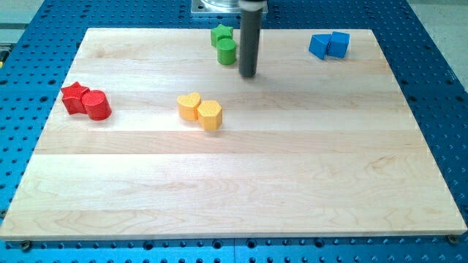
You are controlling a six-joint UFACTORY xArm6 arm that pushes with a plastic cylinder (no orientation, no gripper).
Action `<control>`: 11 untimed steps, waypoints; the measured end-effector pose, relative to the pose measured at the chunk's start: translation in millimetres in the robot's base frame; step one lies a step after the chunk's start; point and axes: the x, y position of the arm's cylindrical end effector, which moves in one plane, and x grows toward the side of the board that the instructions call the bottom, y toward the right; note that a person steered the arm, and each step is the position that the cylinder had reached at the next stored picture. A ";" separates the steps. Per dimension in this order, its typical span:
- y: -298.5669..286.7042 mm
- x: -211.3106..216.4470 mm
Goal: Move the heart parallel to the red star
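A yellow heart block (189,106) lies left of the board's middle, touching a yellow hexagon block (210,115) on its right. A red star block (73,97) sits near the view's left edge, touching a red cylinder (96,104) on its right. The heart is to the right of the red star, slightly lower in the view. My tip (248,74) is at the end of the dark rod near the view's top centre, above and to the right of the yellow heart, apart from it, and just right of a green cylinder (227,51).
A green star block (221,33) sits behind the green cylinder at the top edge. Two blue blocks (328,45) sit together at the view's top right. The wooden board (234,190) lies on a blue perforated table.
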 end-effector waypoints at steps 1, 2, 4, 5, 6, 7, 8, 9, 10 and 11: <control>-8.0 28.0; -69.5 69.7; -122.8 97.0; -127.5 79.9; -179.6 94.7; -222.8 143.1; -214.4 184.7; -217.0 143.8; -249.1 151.5; -255.5 192.1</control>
